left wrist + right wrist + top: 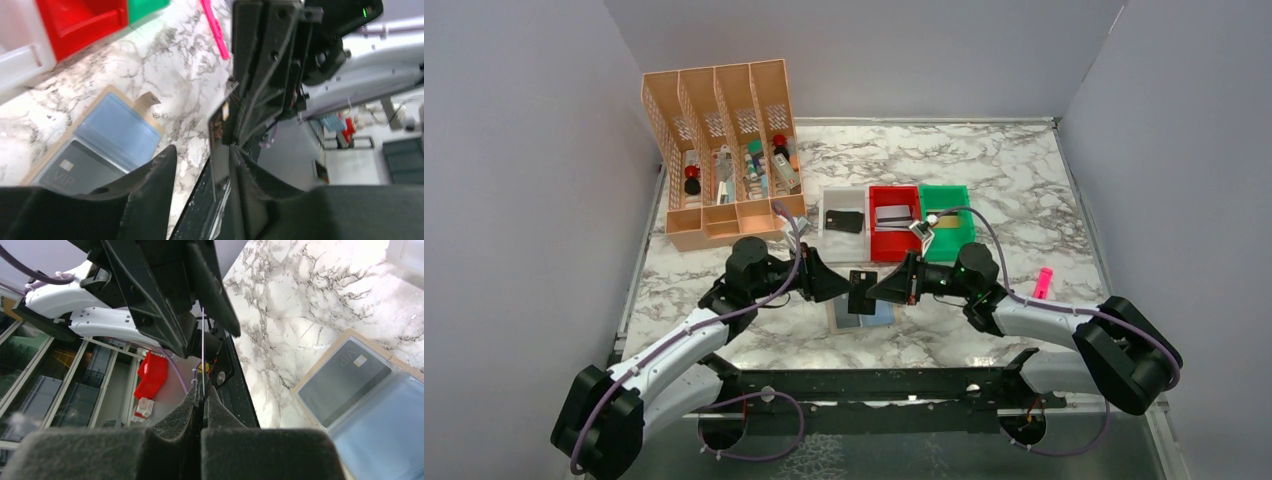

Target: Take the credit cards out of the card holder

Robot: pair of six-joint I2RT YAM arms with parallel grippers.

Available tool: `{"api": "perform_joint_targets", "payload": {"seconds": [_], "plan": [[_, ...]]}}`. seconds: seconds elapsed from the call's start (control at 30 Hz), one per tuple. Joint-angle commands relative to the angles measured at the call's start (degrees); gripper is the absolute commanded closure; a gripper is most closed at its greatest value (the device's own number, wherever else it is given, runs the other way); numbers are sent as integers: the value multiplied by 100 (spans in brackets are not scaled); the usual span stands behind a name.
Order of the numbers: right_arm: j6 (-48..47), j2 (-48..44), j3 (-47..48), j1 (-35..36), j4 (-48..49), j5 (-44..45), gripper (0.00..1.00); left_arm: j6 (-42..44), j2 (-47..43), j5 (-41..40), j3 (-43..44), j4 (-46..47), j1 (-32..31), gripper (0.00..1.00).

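My right gripper (881,289) is shut on a black credit card (861,290) and holds it flat above the card holder (862,314). In the right wrist view the card (203,347) shows edge-on, pinched in my right gripper (202,390). My left gripper (843,287) faces it, open, with its jaws on either side of the card's other end (218,131). My left gripper (204,150) is not closed on the card. The holder (117,127) lies open on the marble and a dark "VIP" card (345,382) sits in one pocket; the card also shows in the left wrist view (75,172).
A white bin (844,200) holds a black card, a red bin (894,225) holds a silver-grey card, and a green bin (946,205) stands beside them. An orange slotted organizer (724,150) is at the back left. A pink marker (1044,282) lies to the right.
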Motion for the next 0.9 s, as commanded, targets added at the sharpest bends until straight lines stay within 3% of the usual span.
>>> {"api": "perform_joint_targets", "payload": {"seconds": [0.0,0.13,0.3,0.53,0.87], "plan": [[-252,-133,46,-42,-347,120,99,340,-130,-887,294,-720,90,43],[-1021,-540,394,-42,-1852,884,99,680,-408,-2173,602,-2020,90,16],[-2069,-786,1276,-42,-3697,1961,99,860,-799,-3704,1020,-3413,90,3],[-3068,-145,2612,57,-5182,3016,99,933,-1314,-5438,1561,-4535,92,1],[-4519,1503,4752,999,-6361,5456,99,1561,-1728,-6305,1565,-4928,90,1]]}}
